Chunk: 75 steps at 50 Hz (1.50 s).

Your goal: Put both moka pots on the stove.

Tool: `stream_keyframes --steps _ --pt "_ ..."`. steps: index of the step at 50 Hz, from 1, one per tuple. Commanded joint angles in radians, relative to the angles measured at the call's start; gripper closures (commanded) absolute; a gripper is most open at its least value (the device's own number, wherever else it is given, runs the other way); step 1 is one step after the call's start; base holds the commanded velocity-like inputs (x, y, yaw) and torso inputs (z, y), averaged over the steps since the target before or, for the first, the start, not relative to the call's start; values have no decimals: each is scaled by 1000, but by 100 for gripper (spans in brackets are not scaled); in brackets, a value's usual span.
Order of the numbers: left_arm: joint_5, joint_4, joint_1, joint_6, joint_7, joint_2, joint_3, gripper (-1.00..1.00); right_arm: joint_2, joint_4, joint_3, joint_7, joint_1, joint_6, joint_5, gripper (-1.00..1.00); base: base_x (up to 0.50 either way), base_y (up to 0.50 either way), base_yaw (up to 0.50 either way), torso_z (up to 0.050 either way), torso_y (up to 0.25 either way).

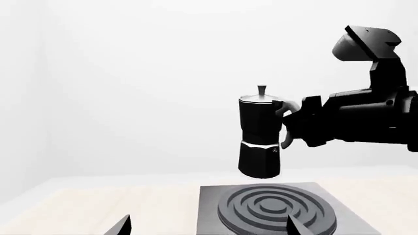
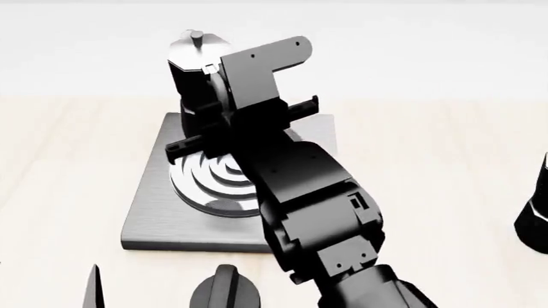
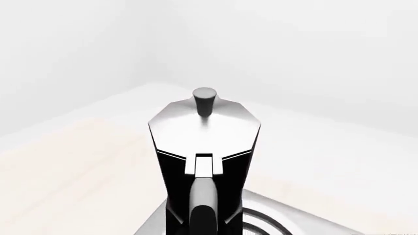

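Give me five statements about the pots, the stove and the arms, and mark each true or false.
1. The right tool holds a moka pot by its handle. True.
2. That pot rests on the burner. False: in the left wrist view it hangs above the stove, with a gap under its base.
3. The held pot is upright, lid on top. True.
4. Both pots are already on the stove. False: the second pot stands on the table at the right edge of the head view, off the stove.
5. The left tool grips the second pot. False: its fingertips show open and empty near the stove.
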Motion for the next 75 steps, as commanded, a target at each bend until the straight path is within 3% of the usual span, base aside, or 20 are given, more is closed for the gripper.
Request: stream_keyframes --steps 1,11,34,35,44,55,65,75 --pt "-7 -11 3 15 2 -4 -2 -100 -13 177 -255 17 56 -216 213 100 0 0 0 0 0" --pt "-4 -14 1 14 0 -5 2 -100 -13 214 -425 36 79 -287 370 100 0 0 0 0 -108" --pt "1 -25 2 42 0 -10 7 -100 -13 244 -604 56 102 -344 537 100 0 0 0 0 -101" --pt "1 -21 3 42 -2 -11 6 -100 -10 238 -604 57 106 -339 543 -100 0 0 0 0 0" --pt "3 -6 8 37 -7 -15 8 -100 91 29 -600 143 109 -309 563 -100 0 0 0 0 0" --pt "6 -11 7 43 -9 -16 11 -100 391 -514 -566 376 100 -250 617 -100 0 0 0 0 0" --pt "15 -14 3 38 -11 -14 24 -100 612 -849 -530 491 73 -241 674 -100 0 0 0 0 0" --pt "16 -4 0 27 -15 -17 26 -100 767 -1088 -492 561 12 -306 693 -100 0 0 0 0 0"
